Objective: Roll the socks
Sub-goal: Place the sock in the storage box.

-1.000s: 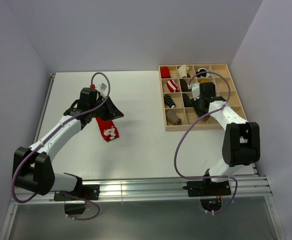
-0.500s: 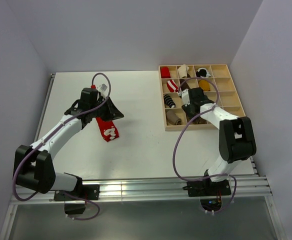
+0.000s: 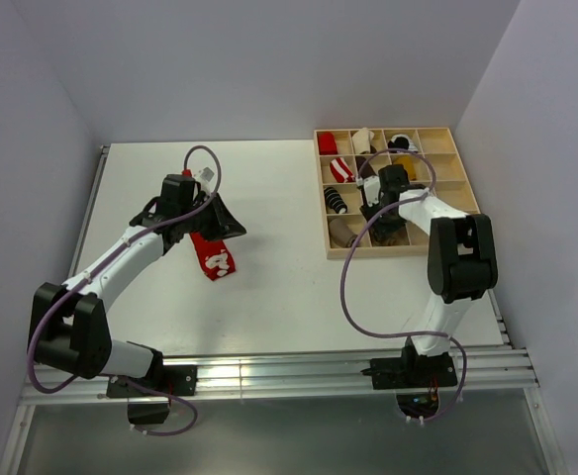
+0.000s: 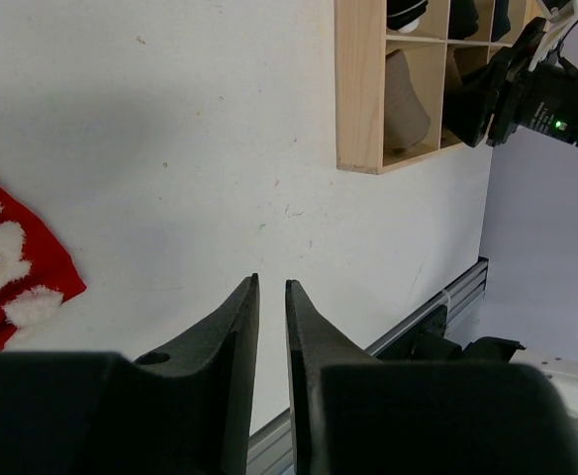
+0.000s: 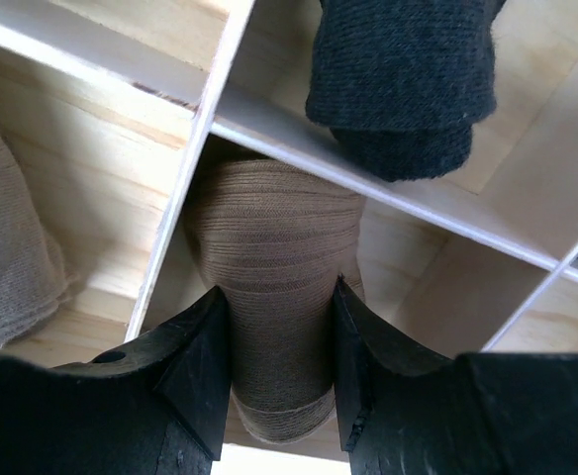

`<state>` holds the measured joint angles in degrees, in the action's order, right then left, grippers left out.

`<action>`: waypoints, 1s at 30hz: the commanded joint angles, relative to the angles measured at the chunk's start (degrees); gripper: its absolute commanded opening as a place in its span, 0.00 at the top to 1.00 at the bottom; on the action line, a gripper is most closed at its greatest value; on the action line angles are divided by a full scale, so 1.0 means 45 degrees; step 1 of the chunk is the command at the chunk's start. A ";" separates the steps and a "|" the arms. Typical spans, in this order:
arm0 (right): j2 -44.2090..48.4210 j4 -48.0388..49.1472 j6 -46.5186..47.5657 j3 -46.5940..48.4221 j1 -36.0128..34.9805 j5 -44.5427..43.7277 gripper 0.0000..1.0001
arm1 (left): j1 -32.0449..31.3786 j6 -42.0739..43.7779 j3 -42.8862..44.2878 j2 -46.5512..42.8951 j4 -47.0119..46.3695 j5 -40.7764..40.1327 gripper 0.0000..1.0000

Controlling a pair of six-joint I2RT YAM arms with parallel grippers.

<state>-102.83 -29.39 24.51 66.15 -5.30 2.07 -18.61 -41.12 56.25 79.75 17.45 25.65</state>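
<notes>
A bright red sock with white marks (image 3: 213, 255) lies flat on the white table, and its edge shows at the left of the left wrist view (image 4: 2, 267). My left gripper (image 3: 226, 222) hovers just above and right of it, empty, with its jaws almost together (image 4: 271, 285). My right gripper (image 3: 384, 216) reaches into the wooden divider box (image 3: 398, 252). It is shut on a rolled tan-brown sock (image 5: 279, 297) that sits in a compartment of the near row (image 5: 280, 289). The arm hides this sock in the top view.
The box's compartments hold other bundles: a beige one (image 3: 343, 233) to the left (image 5: 7, 257), a black one (image 5: 403, 79) beyond, and a red-and-white striped one (image 3: 340, 168). Thin wooden dividers (image 5: 185, 168) flank the gripped roll. A metal rail (image 3: 299, 374) runs along the near edge.
My right gripper has moved slightly left over the box and down into a near-row compartment, holding the tan-brown roll. The left arm and red sock have not moved.
</notes>
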 commanded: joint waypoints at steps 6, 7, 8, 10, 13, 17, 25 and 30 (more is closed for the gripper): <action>-0.0978 -0.1573 -0.0272 0.0924 0.0805 0.2428 0.94 | 0.0034 0.0408 0.0430 0.0267 -0.0070 0.0257 0.79; -0.0978 -0.1691 -0.0252 0.0983 0.0865 0.2548 0.87 | 0.0034 0.0408 0.0430 0.0325 -0.0089 0.0296 0.79; -0.1017 -0.1808 -0.0213 0.1061 0.0923 0.2684 0.84 | 0.0034 0.0389 0.0372 0.0345 -0.0128 0.0335 0.79; -0.1037 -0.2043 -0.0193 0.1237 0.1041 0.2900 0.78 | 0.0034 0.0369 0.0372 0.0404 -0.0148 0.0355 0.80; -0.1037 -0.2316 -0.0115 0.1413 0.1080 0.3076 0.69 | 0.0034 0.0389 0.0371 0.0423 -0.0128 0.0316 0.80; -0.0978 -0.2784 0.0041 0.1608 0.1080 0.3291 0.58 | 0.0034 0.0427 0.0391 0.0443 -0.0070 0.0277 0.80; -0.0764 -0.2825 0.0275 0.1472 0.1080 0.2706 0.43 | 0.0034 0.0428 0.0352 0.0443 -0.0109 0.0316 0.80; -0.0451 -0.3000 0.0393 0.1510 0.1080 0.2920 0.38 | 0.0034 0.0447 0.0371 0.0443 -0.0070 0.0335 0.80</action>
<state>-106.21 -38.87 25.63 72.07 -0.27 14.50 -18.61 -40.91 56.25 81.62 17.50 25.91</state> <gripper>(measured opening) 0.610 0.202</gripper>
